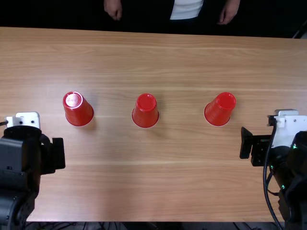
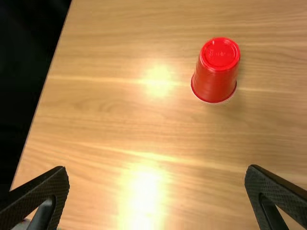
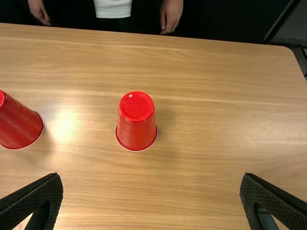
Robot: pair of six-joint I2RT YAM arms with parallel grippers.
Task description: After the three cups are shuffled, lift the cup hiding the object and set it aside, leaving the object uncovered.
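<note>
Three red cups stand upside down in a row across the middle of the table: the left cup (image 1: pixel 77 109) (image 2: pixel 216 71), the middle cup (image 1: pixel 145 111) (image 3: pixel 17 125) and the right cup (image 1: pixel 220 109) (image 3: pixel 136 121). What lies under them is hidden. My left gripper (image 1: pixel 57 153) (image 2: pixel 156 201) sits near the table's left front, short of the left cup, open with nothing between its fingers. My right gripper (image 1: pixel 246 143) (image 3: pixel 151 203) sits at the right front, short of the right cup, also open and holding nothing.
The wooden table (image 1: pixel 153 182) has bare wood between the cups and both grippers. Its left edge (image 2: pixel 48 86) runs close to the left gripper. The far right corner (image 3: pixel 288 48) lies beyond the right cup.
</note>
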